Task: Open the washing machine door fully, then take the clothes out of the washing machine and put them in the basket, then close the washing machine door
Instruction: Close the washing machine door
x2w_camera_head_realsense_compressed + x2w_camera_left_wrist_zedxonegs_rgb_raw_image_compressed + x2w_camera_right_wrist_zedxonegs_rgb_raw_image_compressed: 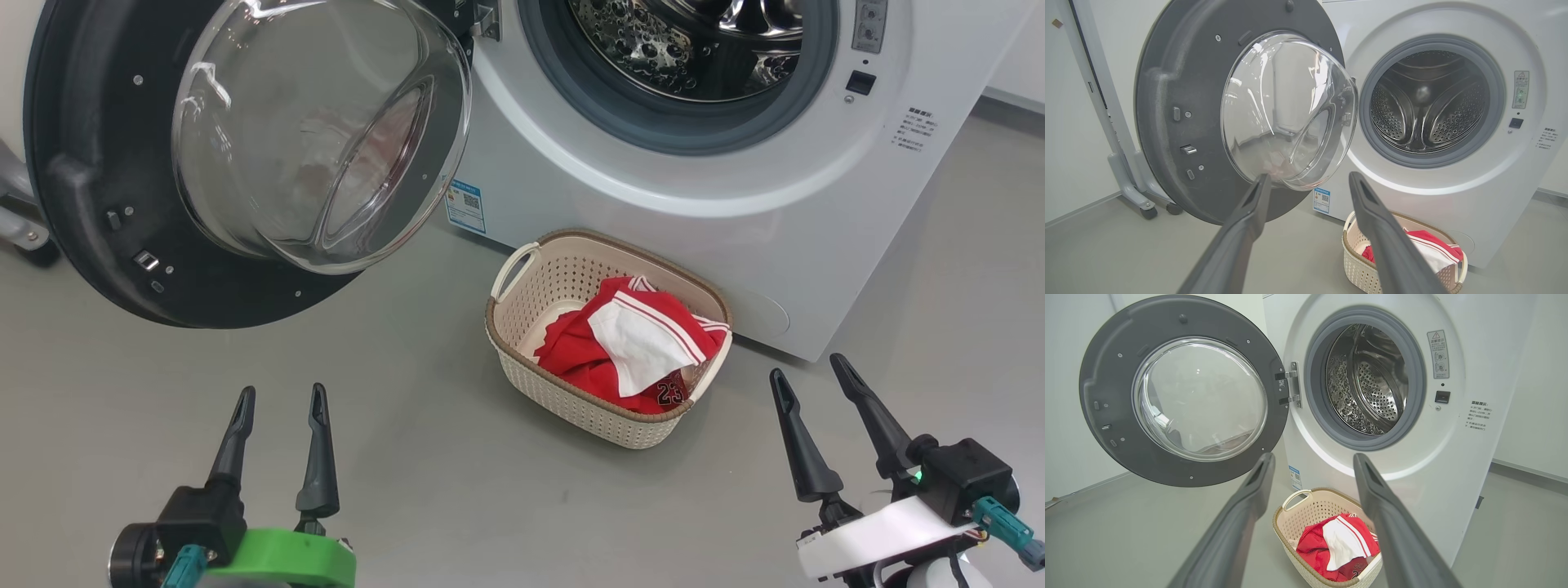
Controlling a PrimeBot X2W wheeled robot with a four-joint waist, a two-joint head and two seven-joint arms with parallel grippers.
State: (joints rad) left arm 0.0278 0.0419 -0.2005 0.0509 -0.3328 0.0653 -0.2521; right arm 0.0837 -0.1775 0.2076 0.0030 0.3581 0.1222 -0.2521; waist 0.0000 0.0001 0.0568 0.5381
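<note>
The left gripper (282, 390) hung low over the grey floor (424, 474), its two dark fingers spread wide with nothing between them. It pointed toward the lower edge of the washing machine door (86, 163). The right gripper (807, 366) was just as wide and also empty, and it hung to the right of the basket (571, 400), apart from it.

The door stood swung wide to the left of the washing machine (571, 180), hinged at its right edge, with its dark inner face and bulging glass bowl (318, 131) turned toward the robot. Behind the grey seal, the steel drum (686, 41) showed bare perforated metal.

The basket stood on the floor close in front of the machine, below the round opening and to the right of a small blue label (465, 206). The clothes (620, 343) lay heaped inside it. A white panel edged with thin red stripes lay on top of red cloth, and the number 23 showed near the front rim.
</note>
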